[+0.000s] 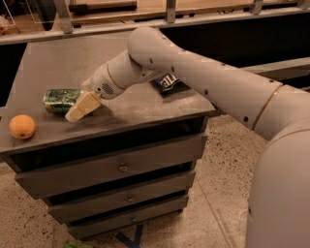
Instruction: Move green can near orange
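Observation:
The green can (59,100) lies on its side on the left part of the grey cabinet top (72,63). The orange (22,127) sits at the front left corner, a short way left of and nearer than the can. My gripper (80,107) reaches in from the right and is at the can's right end. One cream finger (83,106) lies across the can's near side. The other finger is hidden behind the can.
A dark blue chip bag (168,83) lies on the right part of the top, partly behind my arm. The cabinet has three drawers (121,167) below. A railing (169,14) runs behind the cabinet. Speckled floor lies to the right.

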Robot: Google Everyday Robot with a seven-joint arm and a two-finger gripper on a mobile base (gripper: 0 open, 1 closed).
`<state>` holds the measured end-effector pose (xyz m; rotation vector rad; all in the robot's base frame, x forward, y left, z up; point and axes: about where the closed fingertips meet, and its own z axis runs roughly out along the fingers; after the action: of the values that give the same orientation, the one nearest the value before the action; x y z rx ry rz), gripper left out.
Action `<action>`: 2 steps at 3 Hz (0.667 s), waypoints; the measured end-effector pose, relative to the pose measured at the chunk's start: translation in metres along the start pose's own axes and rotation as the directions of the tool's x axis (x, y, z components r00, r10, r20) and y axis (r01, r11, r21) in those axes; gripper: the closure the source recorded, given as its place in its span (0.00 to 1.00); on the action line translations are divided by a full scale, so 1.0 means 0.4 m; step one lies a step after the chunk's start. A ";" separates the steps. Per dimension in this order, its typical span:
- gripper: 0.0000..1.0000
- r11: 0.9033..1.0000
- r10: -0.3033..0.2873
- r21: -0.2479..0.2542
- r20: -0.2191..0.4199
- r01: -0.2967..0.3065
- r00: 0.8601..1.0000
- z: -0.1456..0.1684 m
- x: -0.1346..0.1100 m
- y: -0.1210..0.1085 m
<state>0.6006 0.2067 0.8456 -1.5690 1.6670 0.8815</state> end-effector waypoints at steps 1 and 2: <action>0.00 1.000 0.002 0.002 -0.002 -0.002 1.000 0.000 0.001 -0.001; 0.00 1.000 0.004 0.008 -0.004 -0.004 1.000 -0.001 0.002 -0.003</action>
<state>0.6016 0.2059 0.8450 -1.5629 1.6752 0.8732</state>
